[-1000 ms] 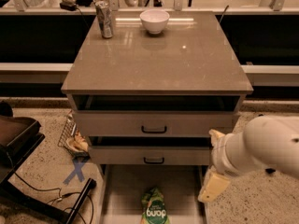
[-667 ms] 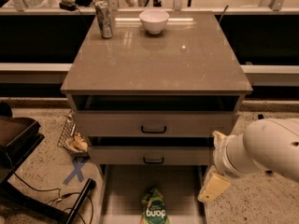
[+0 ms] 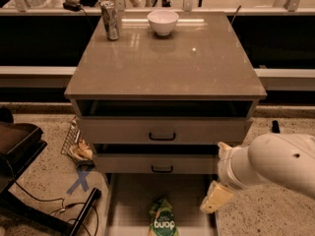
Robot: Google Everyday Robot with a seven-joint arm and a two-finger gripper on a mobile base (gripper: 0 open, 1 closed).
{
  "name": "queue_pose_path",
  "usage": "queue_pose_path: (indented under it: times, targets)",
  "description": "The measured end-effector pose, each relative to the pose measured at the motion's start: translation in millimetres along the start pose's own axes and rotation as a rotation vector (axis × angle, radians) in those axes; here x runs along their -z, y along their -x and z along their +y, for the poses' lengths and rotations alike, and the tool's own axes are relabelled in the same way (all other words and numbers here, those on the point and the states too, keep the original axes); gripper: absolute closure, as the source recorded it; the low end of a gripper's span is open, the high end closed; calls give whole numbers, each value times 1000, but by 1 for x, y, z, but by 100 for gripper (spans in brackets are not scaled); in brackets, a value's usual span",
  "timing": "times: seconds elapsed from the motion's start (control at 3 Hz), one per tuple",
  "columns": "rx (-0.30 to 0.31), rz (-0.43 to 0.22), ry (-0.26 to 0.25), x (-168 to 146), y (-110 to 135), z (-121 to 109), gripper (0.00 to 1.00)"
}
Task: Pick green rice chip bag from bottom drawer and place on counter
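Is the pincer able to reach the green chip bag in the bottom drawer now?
Probably yes. The bottom drawer is pulled out, nothing covers the bag, and the pincer hangs close beside it.

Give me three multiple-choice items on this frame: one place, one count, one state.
1. Where is the green rice chip bag? A) in the bottom drawer B) on the floor C) on a shelf
2. How many items stand on the counter? A) none B) two C) four
3. The bottom drawer is: A) shut B) removed C) pulled out

1 A: it lies on the drawer floor, the gripper to its right, apart.
2 B: a can and a white bowl.
3 C: its floor shows.
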State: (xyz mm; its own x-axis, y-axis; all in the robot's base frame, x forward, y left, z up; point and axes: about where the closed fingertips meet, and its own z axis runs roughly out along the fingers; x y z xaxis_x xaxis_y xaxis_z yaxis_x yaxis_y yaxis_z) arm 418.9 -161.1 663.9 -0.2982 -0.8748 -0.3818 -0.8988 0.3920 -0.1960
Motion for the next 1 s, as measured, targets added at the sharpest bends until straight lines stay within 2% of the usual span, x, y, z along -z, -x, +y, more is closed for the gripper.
queue_pose_path:
  times: [0.33,0.67,1.0]
  targets:
    - [-58,-78,59,-98,-10,19,0]
    - [-160,-91,106,-206,-53,46,0]
    - [-220,-126,59,-266,-69,44,0]
